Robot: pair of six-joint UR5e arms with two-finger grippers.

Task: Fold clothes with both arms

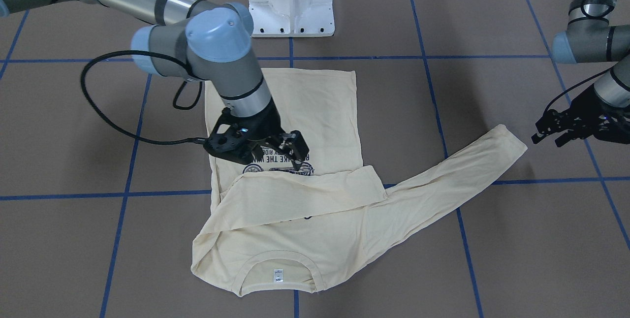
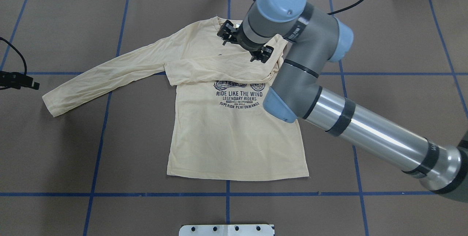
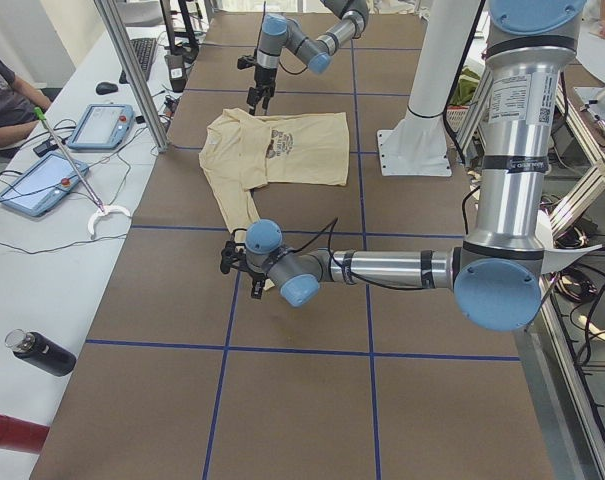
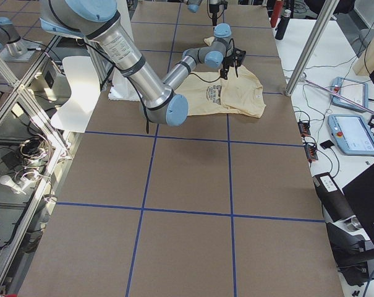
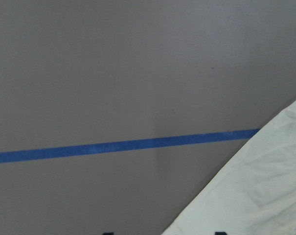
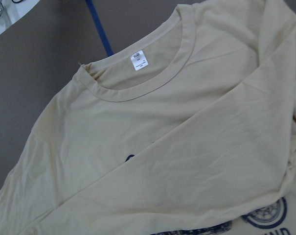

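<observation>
The cream-yellow long-sleeved T-shirt (image 2: 234, 137) lies flat on the table, print side up, with its collar and white neck label (image 1: 278, 275) on the side away from the robot. One sleeve (image 1: 305, 195) is folded across the chest, just below the collar. The other sleeve (image 2: 102, 71) stretches out straight towards my left side. My right gripper (image 1: 295, 153) hovers open and empty over the print, at the edge of the folded sleeve. My left gripper (image 1: 546, 137) is open and empty beside the outstretched sleeve's cuff (image 5: 255, 191), apart from it.
The white pedestal base (image 1: 291, 0) stands behind the shirt's hem. Blue tape lines (image 1: 123, 194) cross the brown table. A side table holds tablets (image 3: 37, 185) and bottles (image 3: 42, 352), and an operator (image 3: 2, 90) sits there.
</observation>
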